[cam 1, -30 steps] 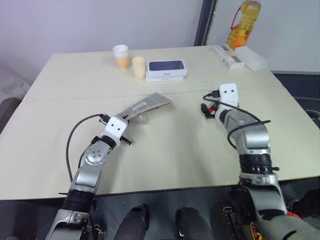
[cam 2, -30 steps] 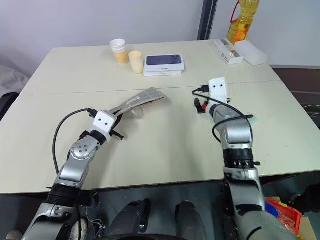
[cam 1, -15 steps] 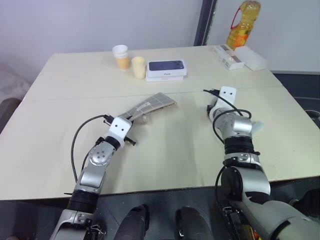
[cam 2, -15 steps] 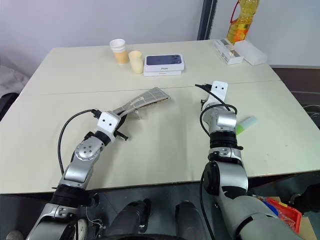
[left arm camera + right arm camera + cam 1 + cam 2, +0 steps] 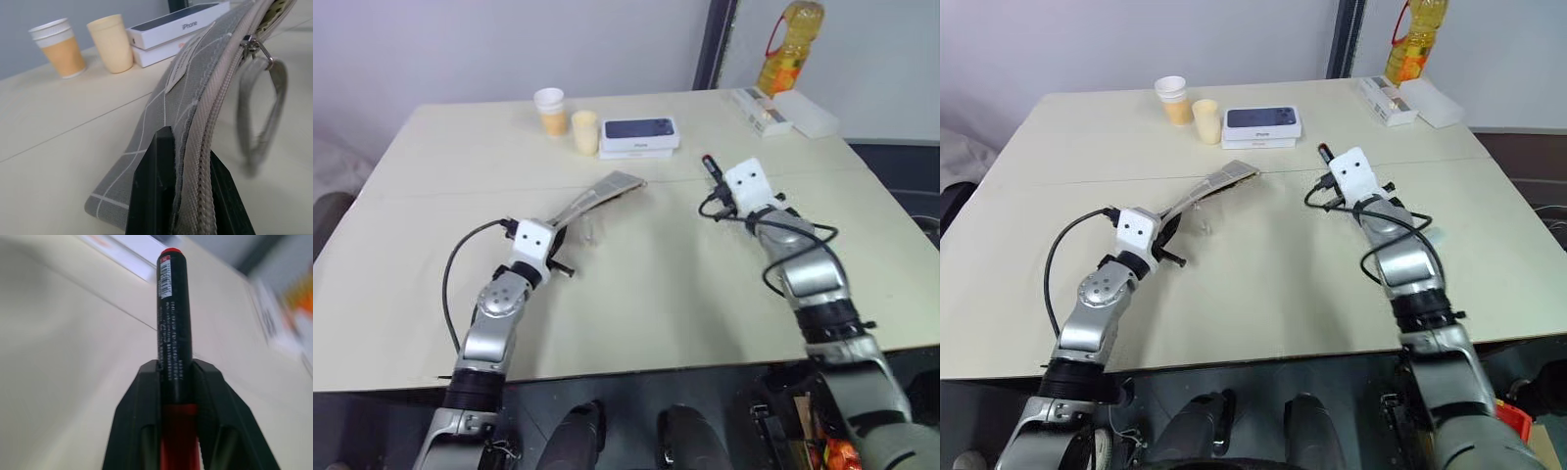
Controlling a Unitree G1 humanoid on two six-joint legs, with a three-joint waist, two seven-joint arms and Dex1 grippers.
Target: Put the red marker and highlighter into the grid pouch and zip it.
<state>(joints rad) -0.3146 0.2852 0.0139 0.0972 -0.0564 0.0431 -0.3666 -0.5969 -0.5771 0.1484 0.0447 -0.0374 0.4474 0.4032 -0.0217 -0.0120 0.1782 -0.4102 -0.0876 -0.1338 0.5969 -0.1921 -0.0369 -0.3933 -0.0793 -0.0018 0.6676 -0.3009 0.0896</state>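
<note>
Left claw (image 5: 183, 196) pinches the grid pouch (image 5: 597, 196) edge, lifted off the surface (image 5: 656, 284); right claw (image 5: 175, 396) grips the red marker (image 5: 172, 333); nothing inside yet; highlighter and zipping remain.

far side of the table (image 5: 460, 147), well beyond both sets of jaws: a white paper cup (image 5: 549, 103) with an orange-tan sleeve, a plain cream cup (image 5: 584, 131) just beside it, then a dark phone box (image 5: 640, 130) stacked on a white box. off past the right jaws there's a flat white carton (image 5: 762, 110), a pale translucent case (image 5: 805, 113) and a yellow oil bottle (image 5: 788, 44) with a red handle.
</note>
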